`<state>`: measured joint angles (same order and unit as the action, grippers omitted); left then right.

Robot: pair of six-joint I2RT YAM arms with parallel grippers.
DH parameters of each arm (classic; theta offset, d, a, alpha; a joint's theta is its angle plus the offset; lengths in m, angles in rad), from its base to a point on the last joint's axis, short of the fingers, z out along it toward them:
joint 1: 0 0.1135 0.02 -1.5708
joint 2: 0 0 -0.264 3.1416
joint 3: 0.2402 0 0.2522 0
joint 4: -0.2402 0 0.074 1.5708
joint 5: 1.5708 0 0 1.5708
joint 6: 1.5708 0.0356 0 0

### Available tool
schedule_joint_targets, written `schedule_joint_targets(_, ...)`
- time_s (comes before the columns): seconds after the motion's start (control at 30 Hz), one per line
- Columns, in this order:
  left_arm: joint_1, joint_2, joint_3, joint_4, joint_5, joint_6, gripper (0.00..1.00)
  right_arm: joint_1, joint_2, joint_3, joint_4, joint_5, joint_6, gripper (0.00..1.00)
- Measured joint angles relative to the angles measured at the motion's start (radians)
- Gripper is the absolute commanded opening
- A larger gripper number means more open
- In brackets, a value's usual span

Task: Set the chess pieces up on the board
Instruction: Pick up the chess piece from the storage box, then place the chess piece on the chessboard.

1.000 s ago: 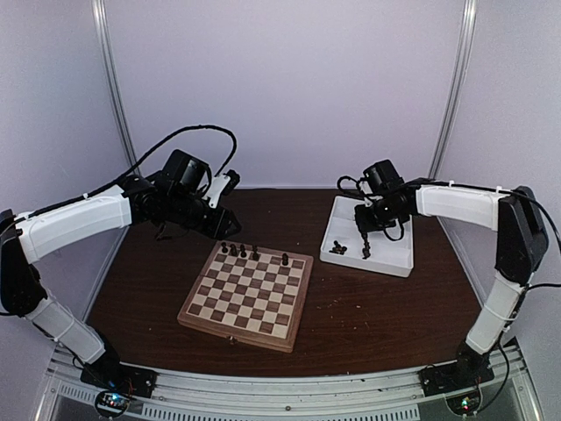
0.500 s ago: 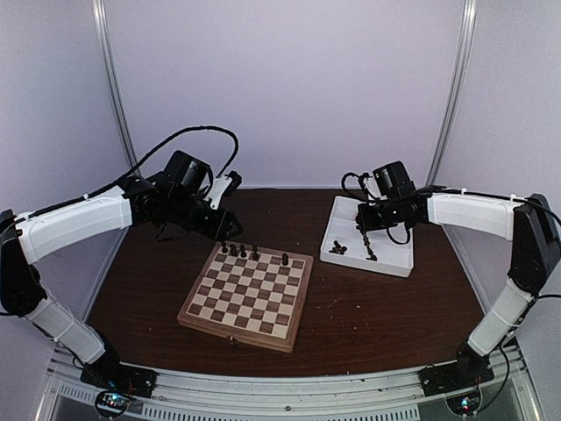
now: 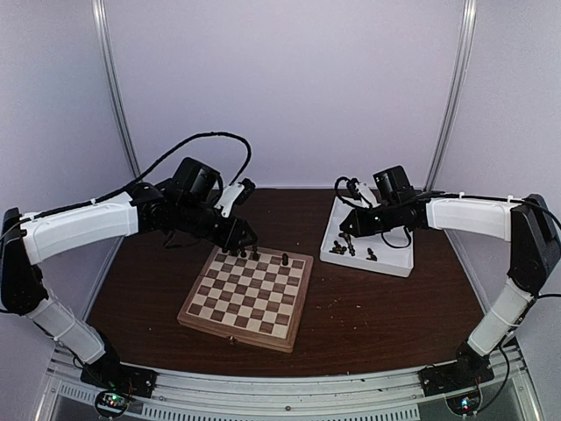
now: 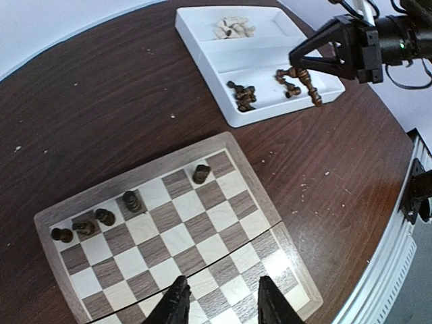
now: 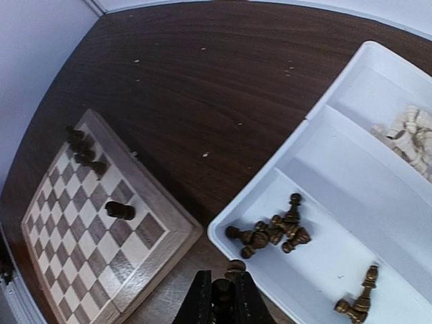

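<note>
One step in hand, by the look of it: ferrying a single dark piece from the white tray to the board. Clamping that piece tight in the right fingers, over the tray's rim nearest the board. Holding the left fingers spread and empty, hovering above the board. Counting five dark chess pieces on the board, all standing along its far row: four grouped toward one corner, one apart. Leaving more dark ones lying in the tray's near compartment, pale ones in the far compartment. Judging the setup as barely begun. Next move likely calling for: crossing the bare strip of surface, lining up over a vacant far-row square, lowering until the base is seating flat, then letting go without nudging the neighbours.
</note>
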<state>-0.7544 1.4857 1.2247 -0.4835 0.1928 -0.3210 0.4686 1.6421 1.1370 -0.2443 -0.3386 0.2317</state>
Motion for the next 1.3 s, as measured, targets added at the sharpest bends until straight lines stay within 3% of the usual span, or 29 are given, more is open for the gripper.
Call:
schedule_joint_targets(0.33, -0.082, 0.06, 0.026, 0.092, 0.102, 0.061, 0.37, 0.015, -0.001, -0.026, 0.086, -0.414, 0.068, 0.06)
schedule_joint_targets(0.43, -0.089, 0.059, 0.008, 0.159, 0.154, 0.113, 0.42, 0.034, -0.006, -0.033, 0.092, -0.491, 0.096, 0.06)
schedule_joint_targets(0.63, -0.093, 0.059, -0.056, 0.252, 0.228, 0.227, 0.47, 0.098, -0.042, -0.031, 0.086, -0.575, 0.115, 0.06)
schedule_joint_targets(0.83, -0.095, 0.059, -0.102, 0.353, 0.23, 0.36, 0.4, 0.141, -0.061, -0.027, 0.098, -0.631, 0.15, 0.06)
schedule_joint_targets(1.07, -0.119, 0.043, -0.22, 0.462, 0.234, 0.541, 0.4, 0.177, -0.061, -0.018, 0.122, -0.677, 0.188, 0.06)
schedule_joint_targets(1.3, -0.129, 0.036, -0.232, 0.509, 0.242, 0.623, 0.4, 0.206, -0.048, 0.007, 0.122, -0.695, 0.183, 0.06)
